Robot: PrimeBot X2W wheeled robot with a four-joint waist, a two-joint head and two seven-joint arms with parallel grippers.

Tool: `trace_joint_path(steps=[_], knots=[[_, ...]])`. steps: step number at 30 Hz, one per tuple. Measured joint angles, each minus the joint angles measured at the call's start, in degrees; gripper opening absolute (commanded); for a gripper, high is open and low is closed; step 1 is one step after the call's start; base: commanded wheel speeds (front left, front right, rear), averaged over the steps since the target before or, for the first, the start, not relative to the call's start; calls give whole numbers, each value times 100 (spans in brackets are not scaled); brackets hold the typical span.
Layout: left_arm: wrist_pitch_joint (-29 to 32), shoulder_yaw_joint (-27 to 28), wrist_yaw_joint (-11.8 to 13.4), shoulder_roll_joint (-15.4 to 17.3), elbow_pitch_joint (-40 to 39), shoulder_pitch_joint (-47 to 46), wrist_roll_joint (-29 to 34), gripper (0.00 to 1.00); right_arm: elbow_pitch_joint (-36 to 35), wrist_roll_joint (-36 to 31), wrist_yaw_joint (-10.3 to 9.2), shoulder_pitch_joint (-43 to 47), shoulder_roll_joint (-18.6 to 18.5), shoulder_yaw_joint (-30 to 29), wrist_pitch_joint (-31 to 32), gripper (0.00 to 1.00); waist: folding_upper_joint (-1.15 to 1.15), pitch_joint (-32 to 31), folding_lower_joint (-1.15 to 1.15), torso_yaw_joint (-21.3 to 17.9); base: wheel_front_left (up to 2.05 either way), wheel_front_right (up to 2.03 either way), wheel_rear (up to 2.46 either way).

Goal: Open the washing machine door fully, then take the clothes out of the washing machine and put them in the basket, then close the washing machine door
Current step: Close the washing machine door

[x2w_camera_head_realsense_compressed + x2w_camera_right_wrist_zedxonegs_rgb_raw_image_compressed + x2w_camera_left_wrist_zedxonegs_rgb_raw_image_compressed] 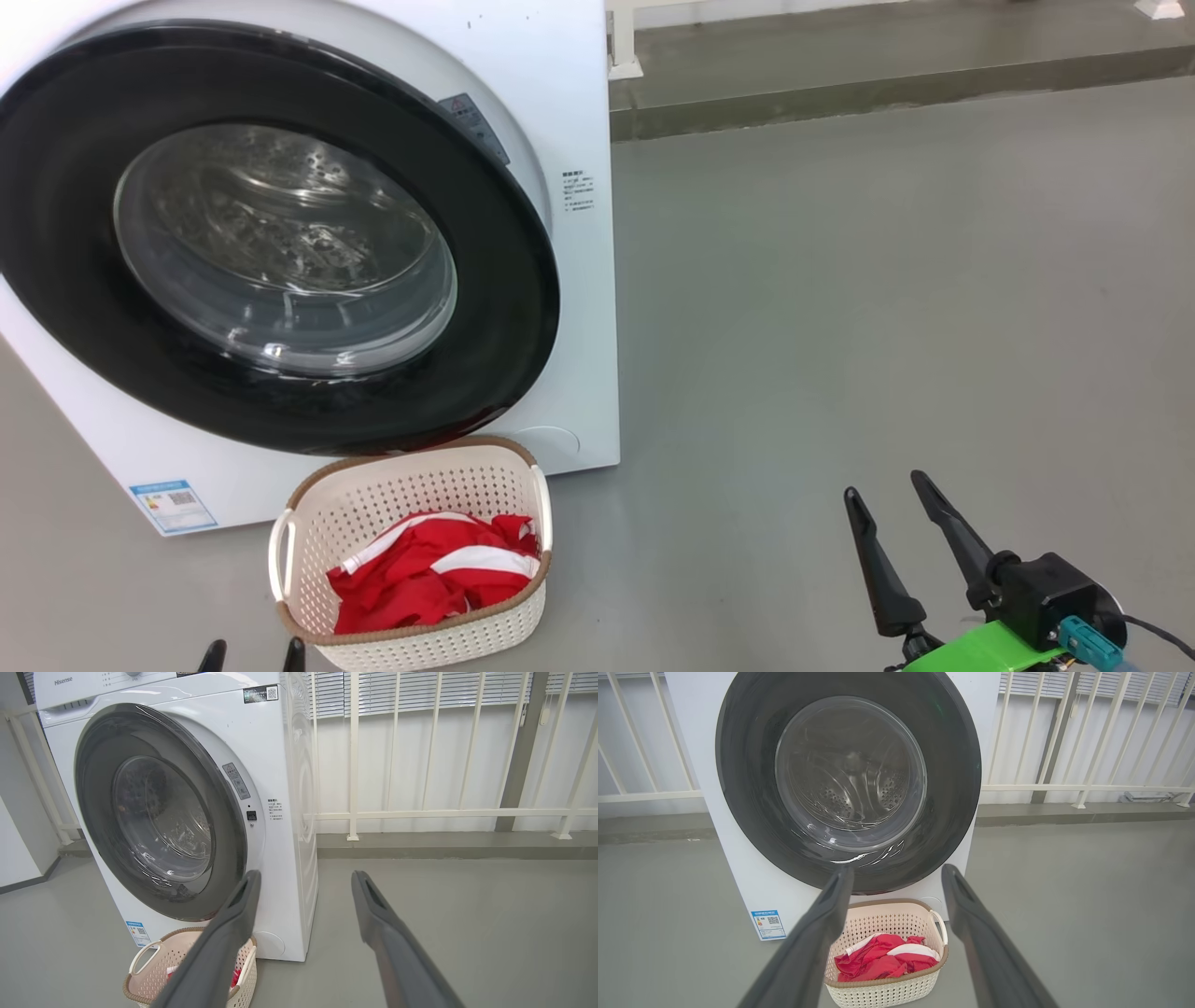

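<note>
Clothes in basket, door ajar, both grippers free.

Nearest me, I see the left gripper point(897, 871) with its jaws spread wide and nothing between them, its tips just near-left of the basket point(411, 490). The right gripper point(885, 487) is equally wide and unladen, over bare floor point(840, 280) well to the right. The basket stands on the floor, close against the foot of the washing machine point(579, 140) and below the door's lower edge. It holds the clothes point(420, 579), a red bundle with white stripes lying below the rim. Behind it, the washing machine door point(280, 252) sits slightly open from the front. The left wrist view looks head-on through the glass to the perforated drum. The right wrist view adds the machine's top panel, its right side wall and the white railing point(444, 812) beyond.
</note>
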Motion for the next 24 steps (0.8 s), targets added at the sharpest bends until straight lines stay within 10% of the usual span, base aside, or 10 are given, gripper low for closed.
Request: trace_joint_path(steps=[3,6,7,24], knots=[[0,29,0,-7,-9,-3,0,100,0,86,0,-7,-1,86,0,100,0,31,0,44,0,0,0],[0,58,-1,-23,-34,-20,-1,100,53,86,0,-68,1,214,0,4,0,84,0,108,0,0,0],[0,58,-1,-23,-40,-24,-1,100,86,90,0,-139,1,246,0,0,0,105,0,132,0,0,0],[0,-350,-5,-67,-90,-553,-68,100,1562,695,0,-2360,-52,1355,0,0,0,521,0,823,0,0,0]])
